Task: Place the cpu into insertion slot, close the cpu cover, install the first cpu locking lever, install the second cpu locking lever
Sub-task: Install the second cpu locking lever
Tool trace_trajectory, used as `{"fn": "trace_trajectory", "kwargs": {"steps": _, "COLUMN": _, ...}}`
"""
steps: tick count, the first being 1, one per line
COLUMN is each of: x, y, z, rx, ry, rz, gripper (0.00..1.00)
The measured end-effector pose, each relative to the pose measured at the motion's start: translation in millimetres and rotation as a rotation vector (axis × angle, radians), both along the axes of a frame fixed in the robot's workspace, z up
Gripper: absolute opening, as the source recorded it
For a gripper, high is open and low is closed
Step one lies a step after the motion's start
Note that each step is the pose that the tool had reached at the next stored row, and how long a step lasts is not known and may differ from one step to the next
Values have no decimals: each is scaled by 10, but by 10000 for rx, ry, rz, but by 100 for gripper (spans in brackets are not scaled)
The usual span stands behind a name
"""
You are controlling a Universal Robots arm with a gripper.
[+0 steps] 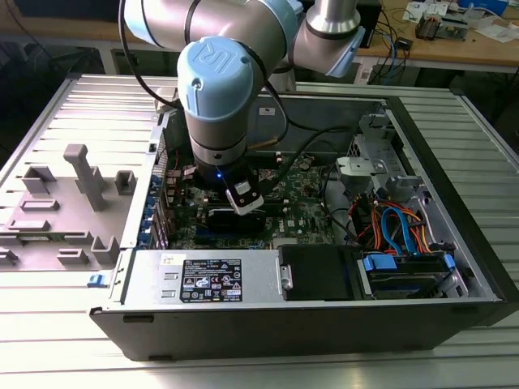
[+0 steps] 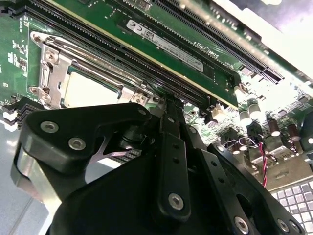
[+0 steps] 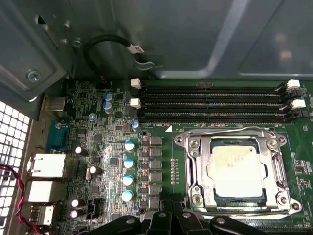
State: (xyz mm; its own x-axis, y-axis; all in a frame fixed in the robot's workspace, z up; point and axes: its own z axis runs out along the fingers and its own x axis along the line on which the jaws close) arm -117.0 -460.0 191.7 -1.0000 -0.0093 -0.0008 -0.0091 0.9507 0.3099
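Your arm reaches down into the open computer case (image 1: 454,203), with the claw (image 1: 243,212) low over the green motherboard (image 3: 98,147). In the second wrist view the claw (image 2: 168,105) shows its black fingers (image 2: 172,147) drawn together into one narrow tip, closed with nothing between them. In the first wrist view the claw (image 3: 166,208) sits just beside the socket corner.

The cpu (image 3: 235,169) lies flat in the insertion slot (image 3: 203,188), its dull silver top showing through the central cut-out. The cpu cover (image 3: 237,138) is down over the chip, lying flat around it. The same assembly appears in the second wrist view, where the cpu (image 2: 87,90) sits framed by the cpu cover (image 2: 105,73), just beyond the claw tip.

A thin wire lever (image 3: 230,131) runs along the cover's edge farthest from the claw, next to the black RAM slots (image 3: 210,103). You cannot tell from these views whether either lever is latched.

In the exterior view a grey fixture tray (image 1: 57,211) rests on the ribbed worktop (image 1: 49,324), well apart from the claw, outside the case.
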Motion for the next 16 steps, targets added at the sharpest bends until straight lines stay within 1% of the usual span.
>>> {"fn": "trace_trajectory", "kwargs": {"steps": 1, "x": -2, "y": 0, "z": 31, "rx": 4, "ry": 0, "rz": -1, "gripper": 11}}
{"fn": "trace_trajectory", "kwargs": {"steps": 3, "x": -8, "y": -1, "z": 67, "rx": 0, "ry": 13, "rz": -5, "gripper": 11}}
{"fn": "trace_trajectory", "kwargs": {"steps": 4, "x": -8, "y": 0, "z": 70, "rx": 10, "ry": 5, "rz": -4, "gripper": 11}}
{"fn": "trace_trajectory", "kwargs": {"steps": 6, "x": -8, "y": 0, "z": 71, "rx": 22, "ry": 3, "rz": 1, "gripper": 11}}
{"fn": "trace_trajectory", "kwargs": {"steps": 7, "x": -9, "y": -1, "z": 73, "rx": 43, "ry": 6, "rz": 1, "gripper": 11}}
{"fn": "trace_trajectory", "kwargs": {"steps": 10, "x": -10, "y": 0, "z": 65, "rx": 139, "ry": 4, "rz": -1, "gripper": 11}}
{"fn": "trace_trajectory", "kwargs": {"steps": 14, "x": -10, "y": -1, "z": 51, "rx": 188, "ry": 2, "rz": 0, "gripper": 11}}
{"fn": "trace_trajectory", "kwargs": {"steps": 16, "x": -10, "y": -1, "z": 48, "rx": 198, "ry": 0, "rz": 0, "gripper": 11}}
